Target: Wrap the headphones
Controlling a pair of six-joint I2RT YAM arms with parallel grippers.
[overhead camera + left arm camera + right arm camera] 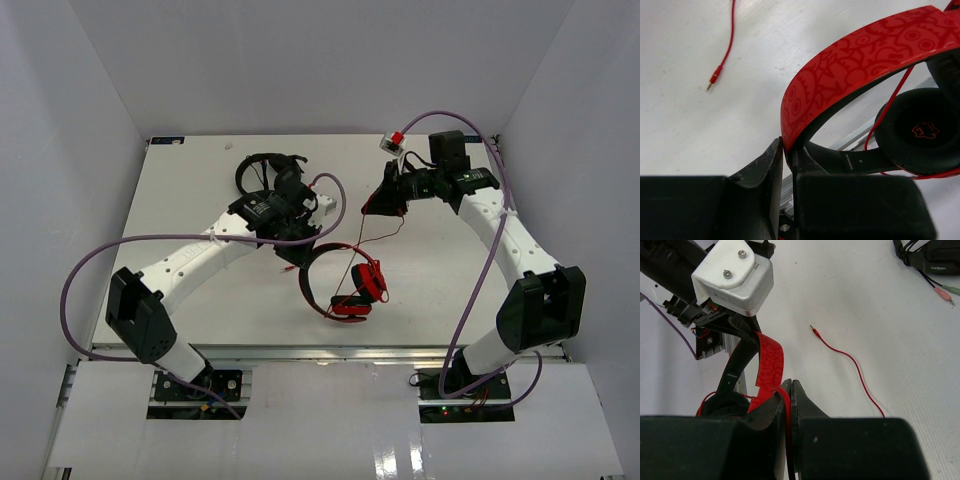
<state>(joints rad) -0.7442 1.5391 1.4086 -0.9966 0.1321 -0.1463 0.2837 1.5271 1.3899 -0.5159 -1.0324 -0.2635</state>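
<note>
The red headphones (pixel 345 285) hang above the middle of the table, ear cups low. My left gripper (pixel 300 250) is shut on the red headband (pixel 855 55) at its middle, with the black ear pad (pixel 920 132) to the right. My right gripper (pixel 378 203) is shut on the thin red cable (pixel 788 407), holding it up behind the headphones. The cable's free end lies on the table, ending in its plug (pixel 813 329), which also shows in the left wrist view (pixel 712 82). The headband (pixel 770 365) shows just left of my right fingertips.
All-black headphones (pixel 265 170) lie at the back left behind my left arm; their cable with pink and green plugs (pixel 942 292) shows in the right wrist view. White walls enclose the table (pixel 200 200) on three sides. My left gripper's white block (pixel 735 275) is close to my right gripper.
</note>
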